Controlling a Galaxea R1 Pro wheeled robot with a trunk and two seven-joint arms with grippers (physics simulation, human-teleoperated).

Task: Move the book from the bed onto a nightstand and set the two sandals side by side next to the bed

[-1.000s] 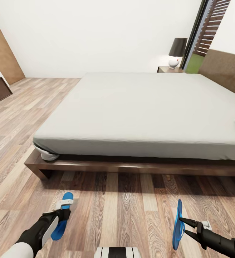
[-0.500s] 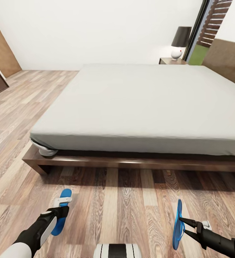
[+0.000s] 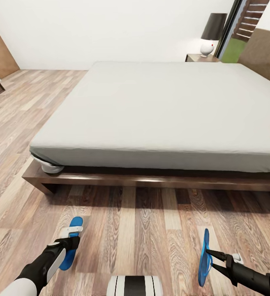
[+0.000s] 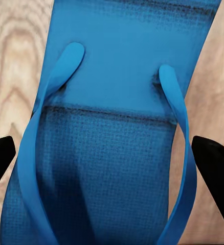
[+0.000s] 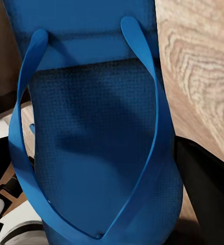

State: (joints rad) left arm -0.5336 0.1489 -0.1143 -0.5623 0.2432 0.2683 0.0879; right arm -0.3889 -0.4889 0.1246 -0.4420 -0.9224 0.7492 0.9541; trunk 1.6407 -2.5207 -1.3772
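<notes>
Here each gripper clasps a bright blue sandal — left gripper (image 3: 71, 243) on the left sandal (image 3: 72, 244), right gripper (image 3: 208, 258) on the right sandal (image 3: 203, 259), held on edge.

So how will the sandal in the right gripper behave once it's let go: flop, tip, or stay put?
The right sandal sits edge-on in the right gripper, so it would probably tip flat onto the floor. It holds its shape without sagging, suggesting moderate stiffness. Its thin sole and slim straps look light, so a nudge could slide it.

Dark-shaded lamp (image 3: 211, 35) with white round base, far corner.
</notes>
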